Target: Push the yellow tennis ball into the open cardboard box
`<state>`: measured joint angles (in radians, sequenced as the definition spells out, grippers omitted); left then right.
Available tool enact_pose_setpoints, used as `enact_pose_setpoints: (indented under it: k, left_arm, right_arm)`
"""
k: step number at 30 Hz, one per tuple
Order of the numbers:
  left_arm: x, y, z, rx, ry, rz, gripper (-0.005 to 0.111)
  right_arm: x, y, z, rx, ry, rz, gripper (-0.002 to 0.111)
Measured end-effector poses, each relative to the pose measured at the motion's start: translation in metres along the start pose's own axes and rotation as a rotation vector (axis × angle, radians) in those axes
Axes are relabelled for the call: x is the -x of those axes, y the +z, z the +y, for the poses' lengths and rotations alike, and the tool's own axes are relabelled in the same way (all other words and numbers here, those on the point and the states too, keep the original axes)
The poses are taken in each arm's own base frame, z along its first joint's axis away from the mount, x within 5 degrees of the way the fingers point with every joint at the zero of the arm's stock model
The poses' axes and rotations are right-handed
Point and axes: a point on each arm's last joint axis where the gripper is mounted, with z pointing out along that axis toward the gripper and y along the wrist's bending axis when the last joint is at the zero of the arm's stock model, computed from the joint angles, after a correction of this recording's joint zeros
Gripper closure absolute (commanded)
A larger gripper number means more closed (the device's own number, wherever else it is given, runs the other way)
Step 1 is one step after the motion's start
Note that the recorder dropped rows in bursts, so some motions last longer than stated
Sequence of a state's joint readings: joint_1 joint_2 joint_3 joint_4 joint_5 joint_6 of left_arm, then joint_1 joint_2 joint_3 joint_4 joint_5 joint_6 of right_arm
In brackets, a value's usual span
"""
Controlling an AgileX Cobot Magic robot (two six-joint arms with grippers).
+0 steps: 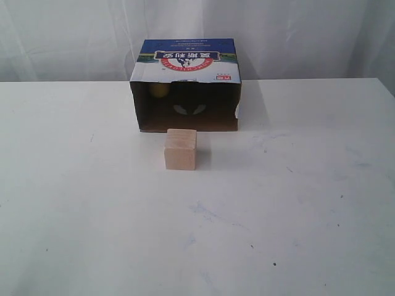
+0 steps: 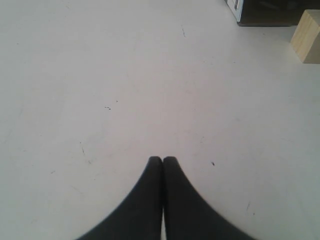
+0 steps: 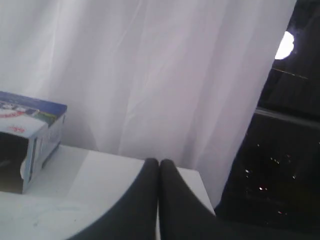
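The open cardboard box lies on its side at the back of the white table, dark inside facing forward, blue-white-red print on top. The yellow tennis ball shows dimly inside it, at the upper left of the opening. Neither arm appears in the exterior view. In the left wrist view my left gripper is shut and empty over bare table, with the box corner far off. My right gripper is also shut with nothing in it, raised well short of the table's far edge, the box off to one side.
A pale wooden cube stands just in front of the box's opening, also seen as the cube in the left wrist view. White curtain hangs behind the table. A dark area lies beyond the table's edge.
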<state>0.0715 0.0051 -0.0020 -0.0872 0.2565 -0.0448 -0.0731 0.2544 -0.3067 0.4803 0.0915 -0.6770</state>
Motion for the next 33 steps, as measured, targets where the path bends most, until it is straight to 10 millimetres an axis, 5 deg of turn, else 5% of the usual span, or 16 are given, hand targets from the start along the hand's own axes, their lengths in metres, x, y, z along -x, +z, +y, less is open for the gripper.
enact_pose_setpoints:
  k: [10,18,23,33]
  left_arm:
    - [0.0,0.0,0.0,0.0,0.0,0.0,0.107]
    - [0.0,0.0,0.0,0.0,0.0,0.0,0.107]
    - [0.0,0.0,0.0,0.0,0.0,0.0,0.107]
    - [0.0,0.0,0.0,0.0,0.0,0.0,0.107]
  right_arm:
    - [-0.011,-0.014,0.003,-0.016,-0.011,0.02,0.108]
    - [-0.076,-0.02,0.011,-0.069,0.038,0.064,0.108]
    - [-0.099,-0.023,0.018,-0.024,0.072,0.235,0.108]
    - [-0.108,-0.025,0.012,-0.122,0.086,0.325,0.108]
